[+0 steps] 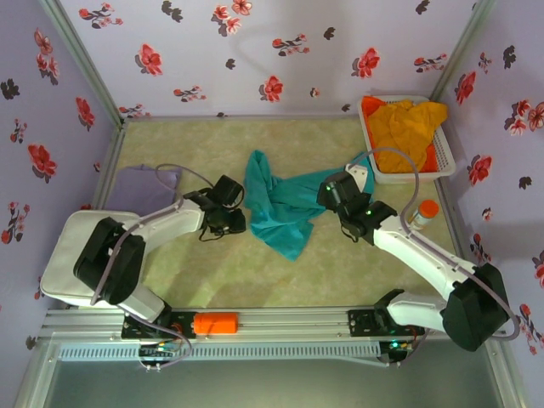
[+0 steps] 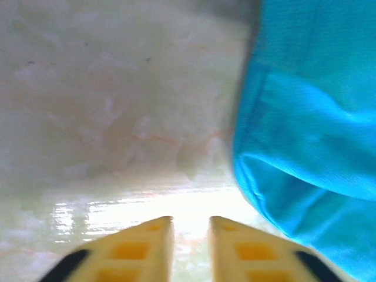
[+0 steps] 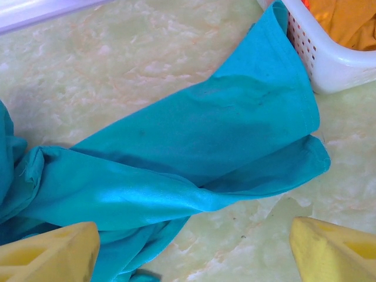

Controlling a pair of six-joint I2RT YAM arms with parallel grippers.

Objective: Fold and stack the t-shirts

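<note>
The left end effector (image 2: 191, 222) sits low over the tabletop (image 1: 183, 144). Its fingers stand a narrow gap apart, with only bare tabletop between them. The teal shirt (image 1: 276, 208) lies crumpled just ahead and to the right of it; in the left wrist view the cloth is close to the fingers but not touching them.

The right end effector (image 3: 192, 235) is spread wide and grips nothing. A folded-over length of the teal shirt stretches across in front of it, from near its left finger toward the basket (image 3: 329, 64) ahead on its right. The far corner of that cloth ends just beside the basket wall.

Orange shirts (image 1: 406, 127) are heaped inside the basket. The lavender shirt (image 1: 144, 187) lies flat on the tabletop to the left of the left end effector, well apart from it and beside that arm.
</note>
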